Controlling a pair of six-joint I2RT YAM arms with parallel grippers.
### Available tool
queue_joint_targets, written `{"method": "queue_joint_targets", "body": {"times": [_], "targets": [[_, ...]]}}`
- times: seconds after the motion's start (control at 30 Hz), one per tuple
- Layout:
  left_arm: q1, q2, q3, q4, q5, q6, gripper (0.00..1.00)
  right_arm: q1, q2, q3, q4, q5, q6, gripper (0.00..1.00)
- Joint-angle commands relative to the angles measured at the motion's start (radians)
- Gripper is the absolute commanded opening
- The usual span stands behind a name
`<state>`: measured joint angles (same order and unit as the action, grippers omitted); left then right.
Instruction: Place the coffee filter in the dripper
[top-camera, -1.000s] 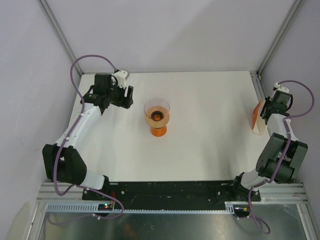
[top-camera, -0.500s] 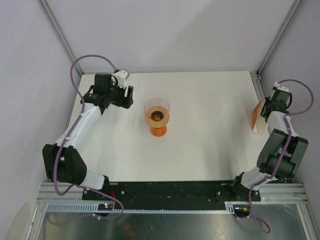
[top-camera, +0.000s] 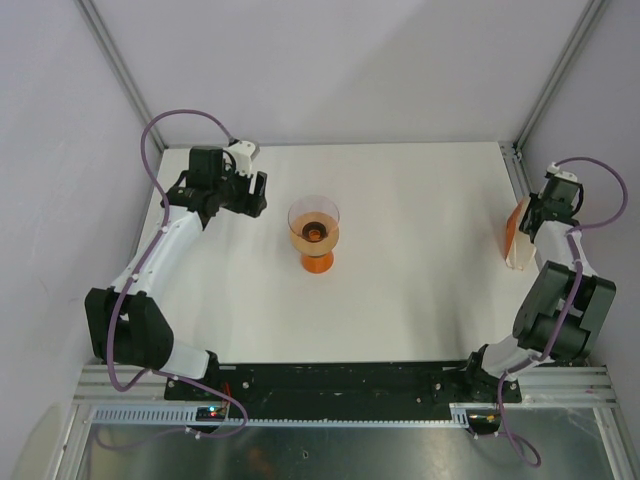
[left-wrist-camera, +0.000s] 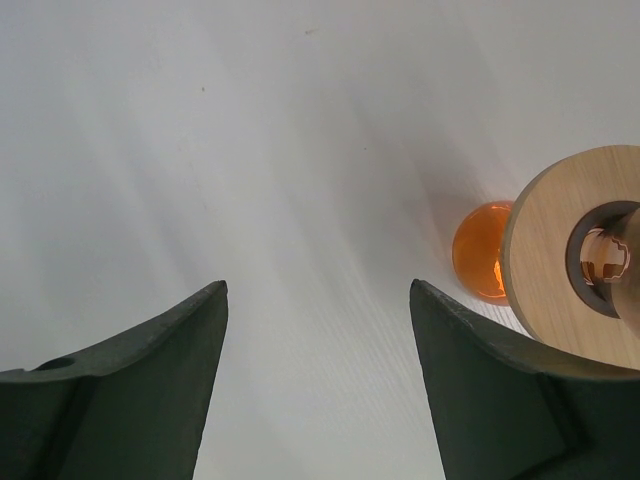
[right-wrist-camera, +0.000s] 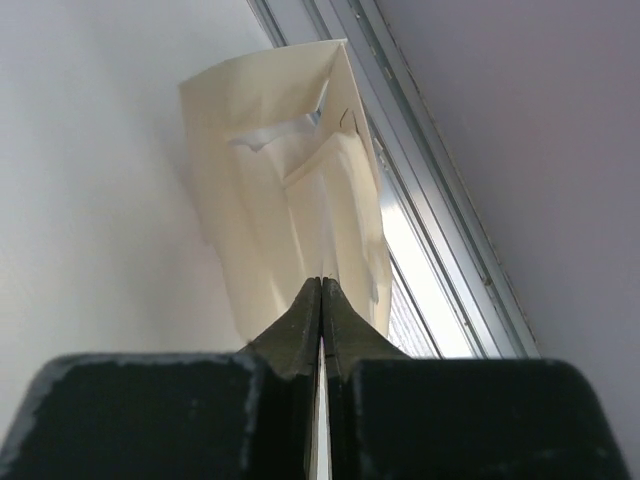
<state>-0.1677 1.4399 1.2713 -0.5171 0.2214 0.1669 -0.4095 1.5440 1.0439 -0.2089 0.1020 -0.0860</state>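
- Nearest the arm bases, around the middle of the table (top-camera: 420, 300), the orange stand (top-camera: 317, 263) is standing upright; the dripper (top-camera: 314, 218) is sitting in its top, wide rim facing up (well apart from the paper).
- A little farther back, at the table's right edge, the right gripper (right-wrist-camera: 321, 292) is pinching the coffee filter (right-wrist-camera: 285, 180) — its jaws are pressing flat together on the paper's near edge; the cream, folded sheet is fanning out beyond the fingertips, just beside the metal rail (right-wrist-camera: 430, 220); whether it is touching the table I cannot tell.
- Farthest back, the left gripper (left-wrist-camera: 318, 290) is hovering just left of the dripper, pointing toward it; its jaws are gaping wide, with only bare table between them; the stand's wooden ring (left-wrist-camera: 560, 270) is showing beside its right finger.
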Motion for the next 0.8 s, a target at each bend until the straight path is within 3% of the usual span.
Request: {"method": "queue_joint_targets", "body": {"times": [0.0, 0.53, 0.77], "targets": [[0.008, -0.018, 0.001, 0.032, 0.022, 0.025, 0.78, 0.02, -0.126, 0.04, -0.04, 0.022, 0.061, 0.0], [0.008, -0.065, 0.002, 0.032, 0.036, 0.036, 0.78, 0.079, -0.407, 0.04, -0.136, 0.025, 0.162, 0.0], [0.008, -0.098, 0.028, 0.023, 0.022, 0.047, 0.78, 0.181, -0.577, 0.07, -0.154, 0.043, 0.204, 0.0]]}}
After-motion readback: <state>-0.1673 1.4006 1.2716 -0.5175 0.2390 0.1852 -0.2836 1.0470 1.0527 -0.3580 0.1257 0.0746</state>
